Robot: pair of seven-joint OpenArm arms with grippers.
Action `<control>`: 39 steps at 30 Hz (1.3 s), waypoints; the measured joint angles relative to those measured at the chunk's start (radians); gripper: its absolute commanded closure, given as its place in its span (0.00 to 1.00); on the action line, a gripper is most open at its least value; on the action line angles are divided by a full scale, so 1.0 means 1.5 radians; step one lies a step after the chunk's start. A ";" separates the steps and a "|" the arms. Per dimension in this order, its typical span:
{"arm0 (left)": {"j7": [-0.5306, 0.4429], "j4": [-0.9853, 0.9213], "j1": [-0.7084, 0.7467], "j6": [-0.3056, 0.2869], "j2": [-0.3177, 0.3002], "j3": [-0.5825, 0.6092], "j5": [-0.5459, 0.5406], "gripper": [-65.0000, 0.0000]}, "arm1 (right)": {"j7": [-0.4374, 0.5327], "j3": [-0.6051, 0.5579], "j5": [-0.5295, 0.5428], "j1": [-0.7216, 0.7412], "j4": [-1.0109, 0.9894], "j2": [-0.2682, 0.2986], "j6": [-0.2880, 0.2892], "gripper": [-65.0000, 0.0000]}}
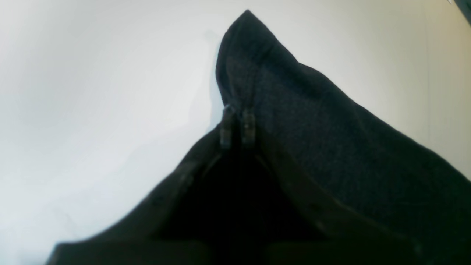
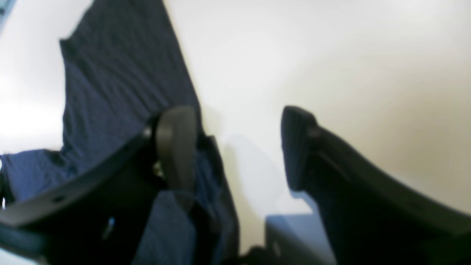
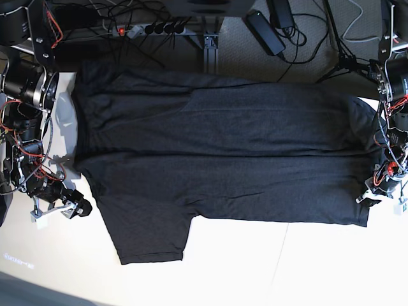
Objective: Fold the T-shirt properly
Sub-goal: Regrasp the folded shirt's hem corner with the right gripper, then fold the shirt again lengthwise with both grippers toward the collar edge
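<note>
The charcoal T-shirt (image 3: 223,146) lies spread sideways across the white table, with one short sleeve (image 3: 153,236) sticking out toward the near edge. My left gripper (image 1: 237,129) is shut on a pinch of the shirt's fabric (image 1: 331,147), which rises in a peak past the fingertips. In the base view that gripper (image 3: 371,195) sits at the shirt's right end. My right gripper (image 2: 235,147) stands open over bare table, nothing between its fingers. The shirt (image 2: 117,73) lies beside and under its left finger (image 2: 176,147). In the base view it (image 3: 76,209) is at the shirt's left edge.
A power strip (image 3: 150,29), a black power brick (image 3: 264,29) and tangled cables lie beyond the table's far edge. Both arm bases stand at the table's left (image 3: 25,89) and right (image 3: 395,83) sides. White tabletop (image 3: 287,268) shows in front of the shirt.
</note>
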 measured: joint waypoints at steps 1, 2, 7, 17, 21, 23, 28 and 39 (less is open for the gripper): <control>0.000 0.000 0.000 0.000 0.000 0.000 -0.001 1.00 | 0.003 0.001 -0.002 0.000 -0.002 -0.009 0.000 0.42; 0.001 0.000 0.000 0.000 0.000 0.000 -0.002 1.00 | 0.009 0.002 -0.005 0.000 -0.002 -0.018 0.000 0.42; 0.002 0.000 0.000 0.000 0.000 0.000 -0.008 1.00 | 0.016 0.002 -0.010 0.003 -0.002 -0.071 0.000 0.42; 0.004 0.000 0.000 0.000 0.000 0.000 -0.010 1.00 | 0.043 0.002 -0.083 0.008 0.000 -0.136 0.000 0.55; 0.005 0.000 0.000 0.000 -0.002 0.000 -0.015 1.00 | 0.024 0.002 -0.110 0.006 0.011 -0.130 0.000 1.00; 0.007 0.000 0.000 0.000 -0.002 0.000 -0.014 1.00 | 0.022 0.002 -0.124 0.004 0.019 -0.131 0.001 1.00; 0.024 0.001 0.002 -0.043 -0.006 0.001 -0.035 1.00 | 0.000 0.002 -0.151 -0.003 0.067 -0.132 0.009 1.00; 0.241 0.098 0.015 -0.118 -0.102 0.003 -0.217 1.00 | -0.130 0.000 0.039 -0.111 0.337 -0.077 0.033 1.00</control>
